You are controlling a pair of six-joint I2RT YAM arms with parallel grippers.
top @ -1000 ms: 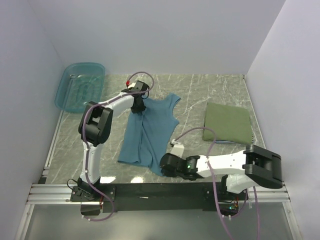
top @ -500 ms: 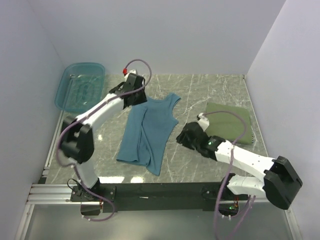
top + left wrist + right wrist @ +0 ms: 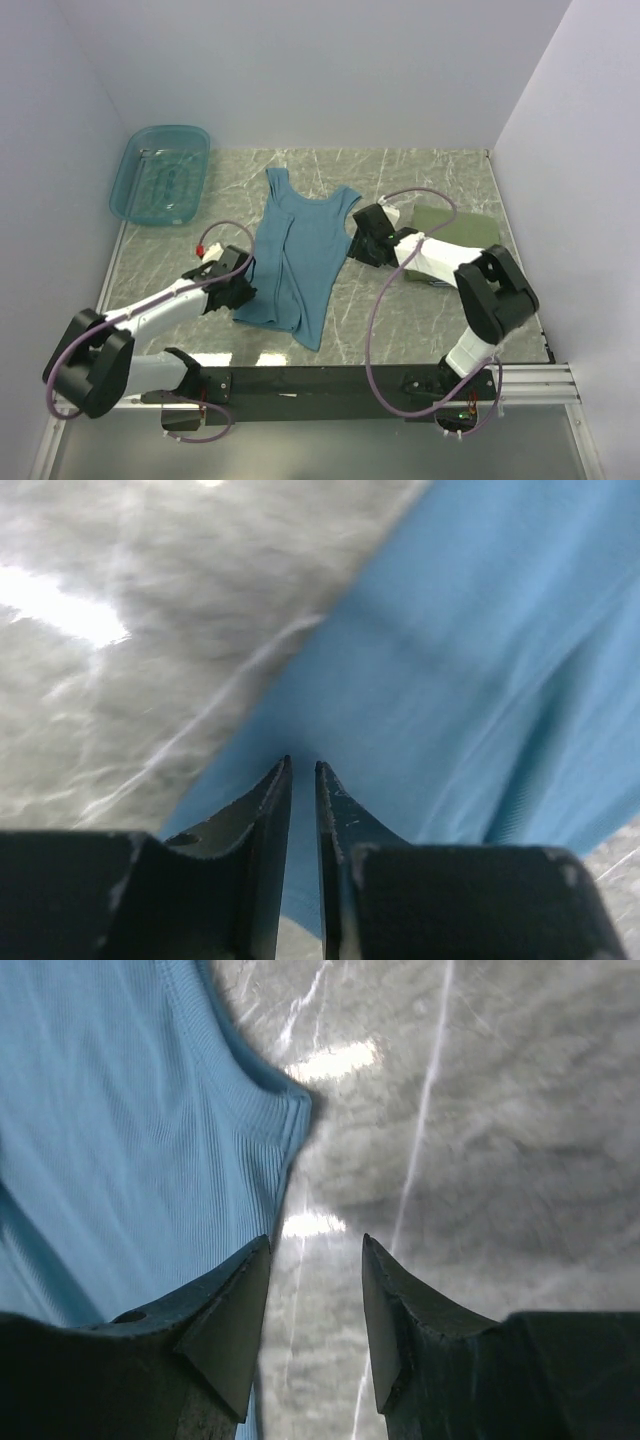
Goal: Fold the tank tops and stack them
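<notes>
the arms have swapped ends of the teal tank top [image 3: 300, 250], flat in the middle of the table [image 3: 430, 170]: the left pincer [image 3: 303, 765] is almost closed at its hem corner, whether it grips i cannot tell, the right pincer [image 3: 315, 1240] is open and empty beside its edge just below the armhole, so a fold seems next.

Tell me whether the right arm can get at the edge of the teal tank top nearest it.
Probably yes. The right tool is open right beside the teal tank top, with only bare table between them. The folded olive top lies behind it, out of the way.

White arms [image 3: 165, 300], black joints [image 3: 497, 287], black claws [image 3: 301, 768], purple cables [image 3: 370, 310].
</notes>
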